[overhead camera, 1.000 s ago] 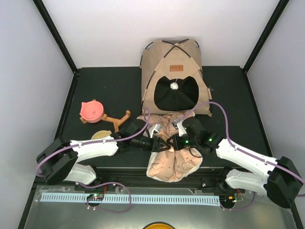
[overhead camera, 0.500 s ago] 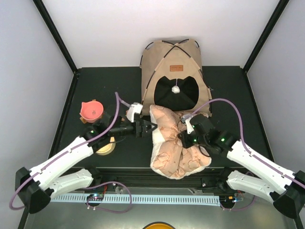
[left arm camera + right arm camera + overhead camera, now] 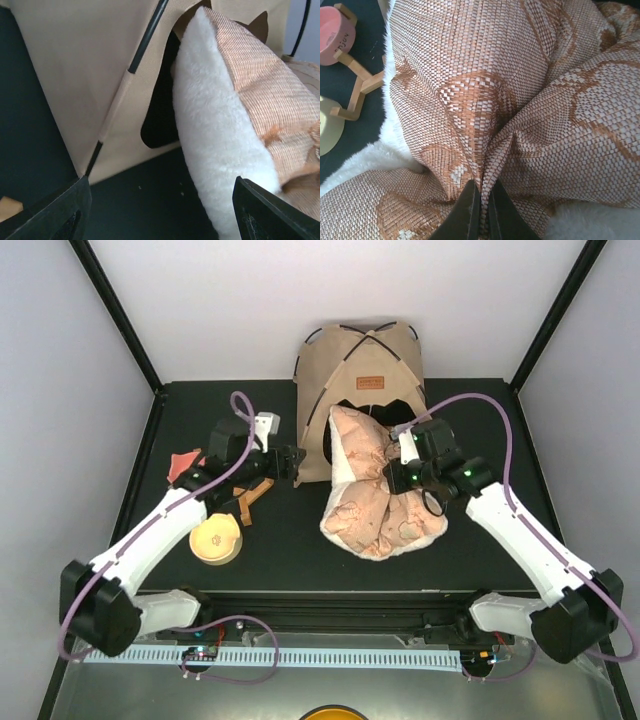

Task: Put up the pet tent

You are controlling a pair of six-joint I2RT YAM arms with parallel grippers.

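- The tan canvas pet tent with thin black crossing poles (image 3: 345,375) stands erected at the far middle of the black table (image 3: 480,430).
- A puffy beige patterned cushion (image 3: 375,505) leans against its dark doorway, near end on the table.
- The right gripper (image 3: 481,207) is clamped on a cushion fold.
- The left gripper (image 3: 293,464) hovers beside the tent front, fingers spread and empty.
- The step appears to be bedding the cushion; next it likely needs pushing deeper and flat without shoving the tent.
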